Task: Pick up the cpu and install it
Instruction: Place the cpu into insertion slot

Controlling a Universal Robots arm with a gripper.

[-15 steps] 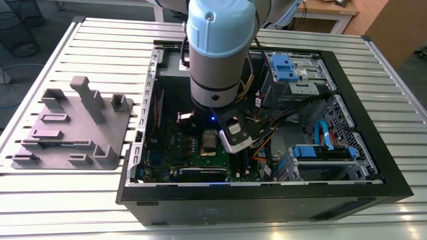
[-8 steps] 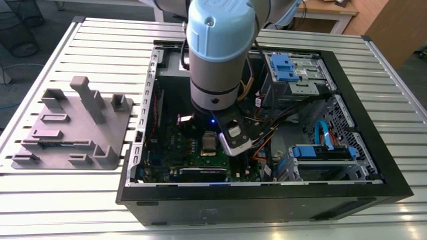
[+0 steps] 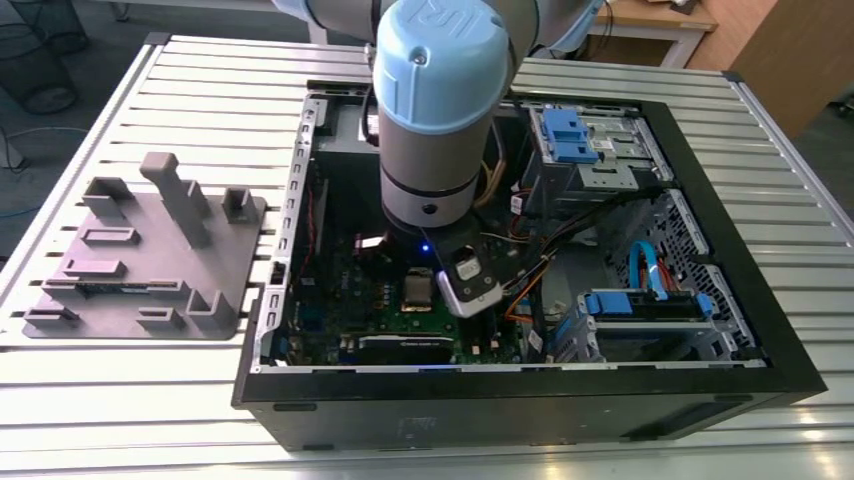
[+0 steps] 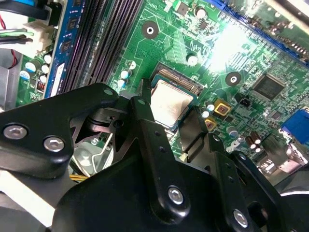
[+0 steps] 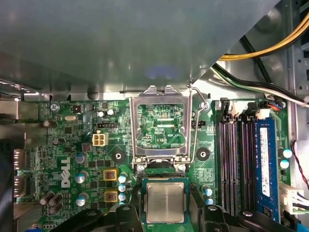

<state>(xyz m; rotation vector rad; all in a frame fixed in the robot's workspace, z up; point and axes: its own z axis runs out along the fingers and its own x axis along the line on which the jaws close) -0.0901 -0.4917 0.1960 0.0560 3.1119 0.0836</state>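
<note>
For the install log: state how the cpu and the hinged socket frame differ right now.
The cpu is a solid silvery square; the socket frame is an open window with green showing through. The cpu sits over the socket; the socket frame is swung open beside it. Both are metal and roughly square.

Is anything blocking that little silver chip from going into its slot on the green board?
Nothing visible does. The socket frame is swung open, clear of the socket, and the cpu is right at the socket, with the gripper straddling it.
</note>
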